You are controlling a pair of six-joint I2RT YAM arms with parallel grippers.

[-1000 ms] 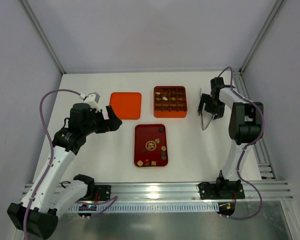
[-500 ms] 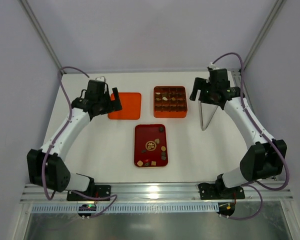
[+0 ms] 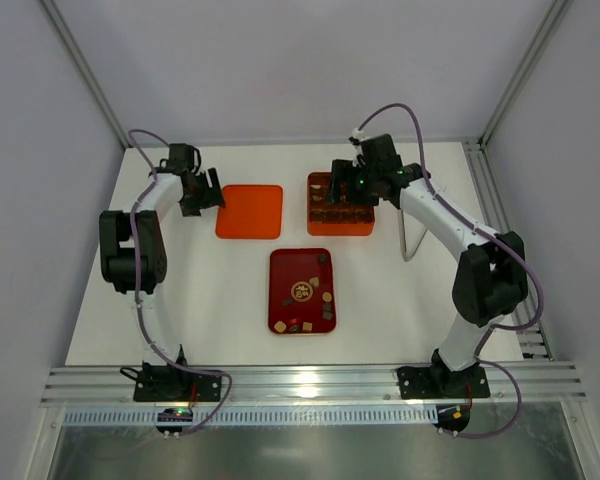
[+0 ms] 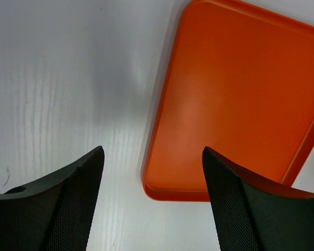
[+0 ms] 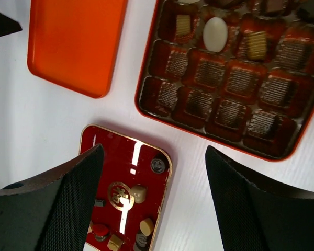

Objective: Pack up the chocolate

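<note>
Several small chocolate (image 5: 137, 193) pieces, cream, tan and dark, lie on the dark red tray (image 3: 285, 270) (image 5: 110, 151). More chocolate, one a white oval (image 5: 215, 34), sits in the grid cells of the orange box (image 3: 340, 233) (image 5: 209, 135). My right gripper (image 3: 342, 190) (image 5: 154, 149) hangs open and empty above the box's near left corner and the tray's far end. By the flat orange lid's (image 3: 250, 211) (image 4: 240, 94) left edge my left gripper (image 3: 204, 196) (image 4: 152, 151) stands open, with the lid's corner on the table below its gap.
A thin V-shaped metal piece (image 3: 412, 240) lies on the white table to the right of the box. The orange lid (image 5: 76, 44) lies flat to the left of the box. Metal frame posts rise at the back corners.
Both arms have reached toward the back. The left gripper moved back along the lid's left edge. The right gripper moved left from beside the box to above it.
</note>
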